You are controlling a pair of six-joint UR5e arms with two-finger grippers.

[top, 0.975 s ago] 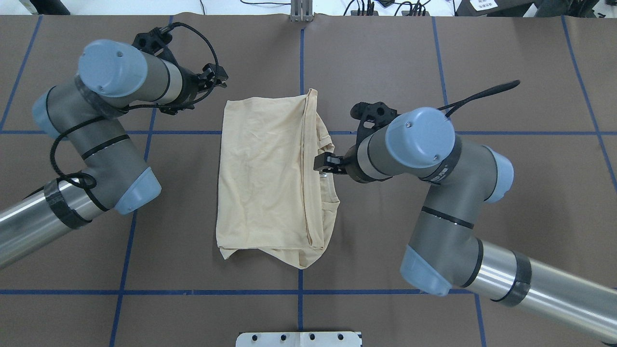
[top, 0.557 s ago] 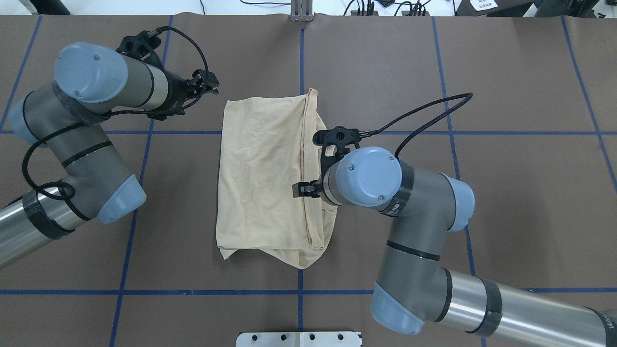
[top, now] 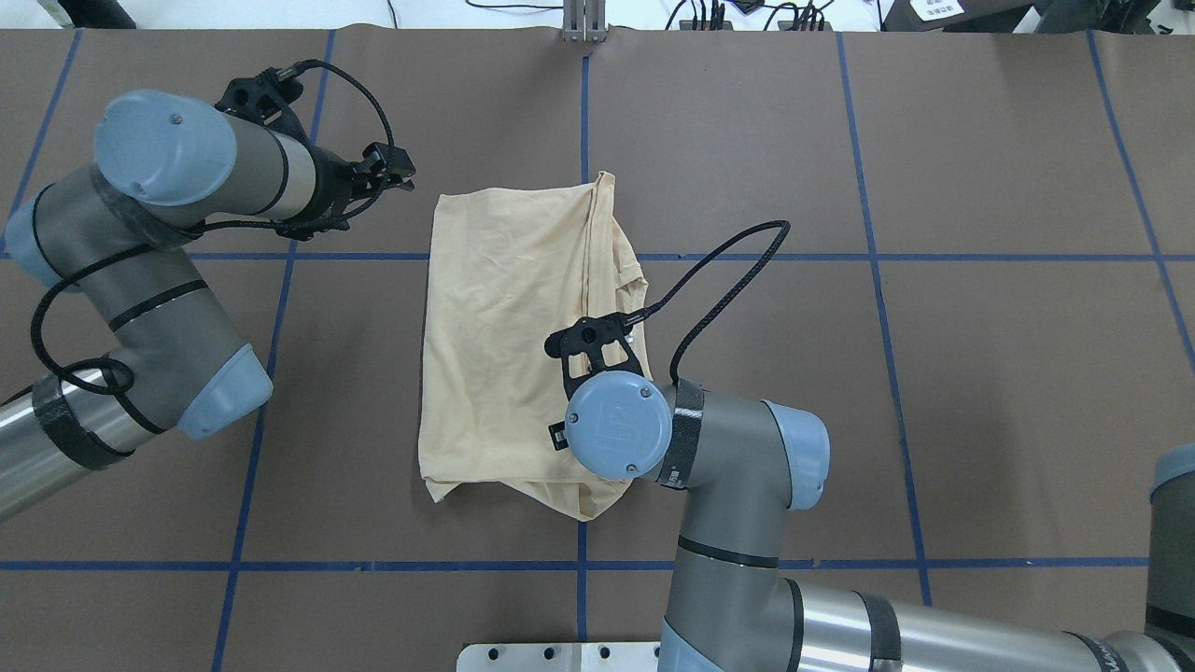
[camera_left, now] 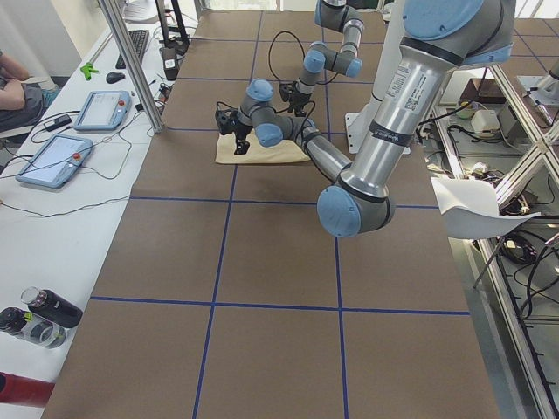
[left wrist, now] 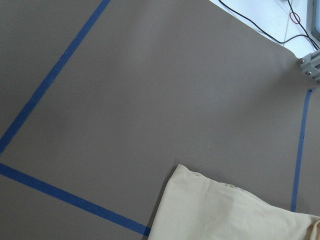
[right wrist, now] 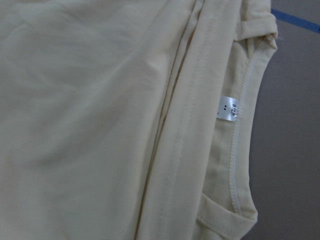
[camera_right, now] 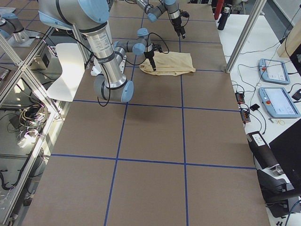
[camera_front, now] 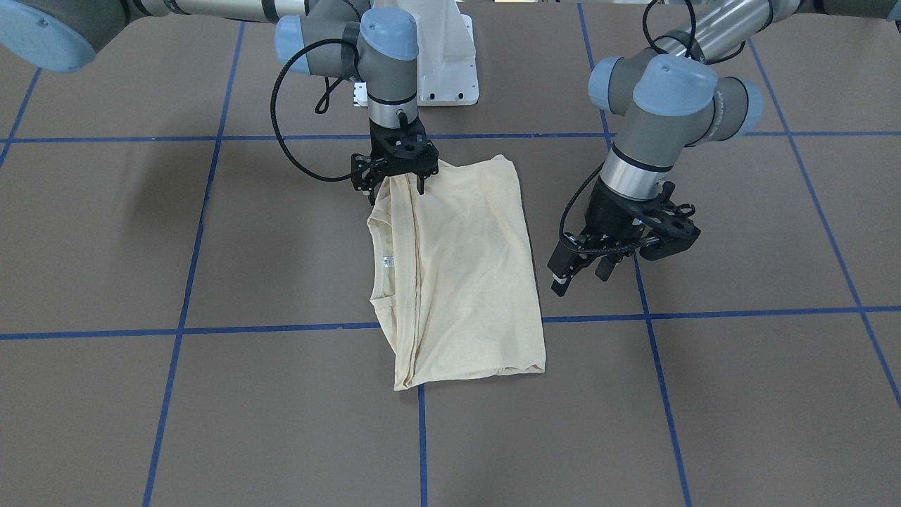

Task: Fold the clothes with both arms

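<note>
right claw [camera_front: 395, 180] shifted along shirt [camera_front: 468, 267] on brown blue-taped table [camera_front: 211, 239].

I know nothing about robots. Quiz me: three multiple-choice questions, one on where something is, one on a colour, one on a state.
1. Which gripper is over the shirt? A the robot's right B its left C both
2. What colour are the tape lines on the table? A red B blue C white
3. How is the shirt? A hanging in the air B lying folded on the table C rolled into a ball
1 A: the right gripper is above the shirt's edge, the left gripper hangs beside it over bare table.
2 B: blue lines cross the brown surface.
3 B: it lies in flat layers.
</note>
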